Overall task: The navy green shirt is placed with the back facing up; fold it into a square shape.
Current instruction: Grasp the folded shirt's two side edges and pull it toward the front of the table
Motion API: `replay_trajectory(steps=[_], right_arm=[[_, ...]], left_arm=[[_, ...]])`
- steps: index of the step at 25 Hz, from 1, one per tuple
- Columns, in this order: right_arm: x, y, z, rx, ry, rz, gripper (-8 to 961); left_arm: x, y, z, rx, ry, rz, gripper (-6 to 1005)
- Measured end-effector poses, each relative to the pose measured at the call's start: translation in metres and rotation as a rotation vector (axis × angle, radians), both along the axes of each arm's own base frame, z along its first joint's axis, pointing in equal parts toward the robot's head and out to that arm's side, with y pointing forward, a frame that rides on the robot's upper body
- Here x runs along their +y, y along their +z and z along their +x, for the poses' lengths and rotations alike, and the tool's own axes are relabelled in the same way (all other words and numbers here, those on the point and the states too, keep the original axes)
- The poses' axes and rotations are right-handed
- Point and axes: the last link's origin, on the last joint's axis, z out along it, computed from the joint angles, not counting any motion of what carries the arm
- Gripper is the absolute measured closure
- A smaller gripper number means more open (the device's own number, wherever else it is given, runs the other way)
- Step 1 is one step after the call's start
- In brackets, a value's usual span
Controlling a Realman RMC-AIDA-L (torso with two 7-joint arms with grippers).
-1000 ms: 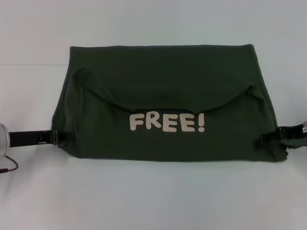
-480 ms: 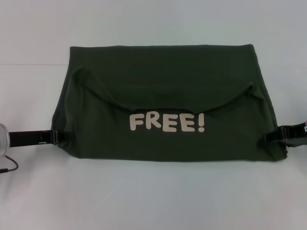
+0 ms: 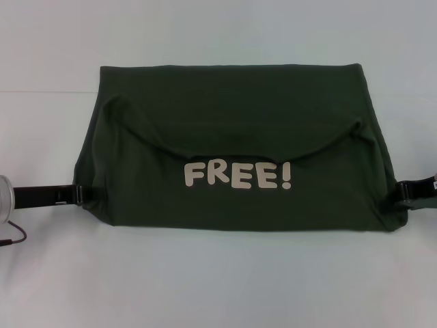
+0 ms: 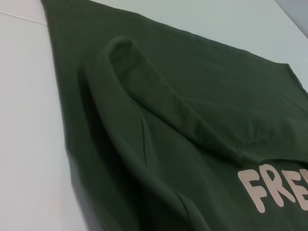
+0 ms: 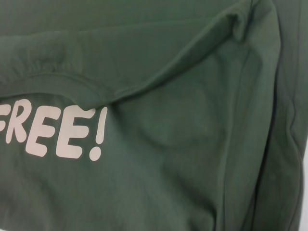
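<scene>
The navy green shirt (image 3: pixel 232 130) lies folded on the white table, wide and flat. Its cream "FREE!" lettering (image 3: pixel 237 175) faces up below a curved fold edge. My left gripper (image 3: pixel 92 193) reaches in low from the left and touches the shirt's left edge near the front corner. At the shirt's right edge sits my right gripper (image 3: pixel 408 191). The left wrist view shows the shirt (image 4: pixel 168 120) with a raised fold. The right wrist view is filled by the shirt (image 5: pixel 168 159) and its lettering.
The white table (image 3: pixel 218 280) runs around the shirt on all sides. A thin cable (image 3: pixel 12 238) hangs by the left arm at the left edge of the head view.
My right gripper has closed partway at the shirt's right edge. The left gripper and the shirt have stayed in place.
</scene>
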Motion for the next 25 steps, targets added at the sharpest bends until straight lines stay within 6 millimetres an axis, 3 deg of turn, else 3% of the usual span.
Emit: replay_trajectory(steps=[3, 8, 25], right_arm=[[0.0, 0.001, 0.0, 0.0, -0.004, 0.001, 748], [0.0, 0.002, 0.001, -0.001, -0.008, 0.001, 927], [-0.018, 0.015, 0.004, 0.031, -0.004, -0.089, 928]], left_arm=[[0.0, 0.0, 0.0, 0.0, -0.001, 0.0, 983], [0.001, 0.0, 0.001, 0.0, -0.002, 0.001, 983], [-0.009, 0.004, 0.006, -0.055, -0.018, -0.059, 984]])
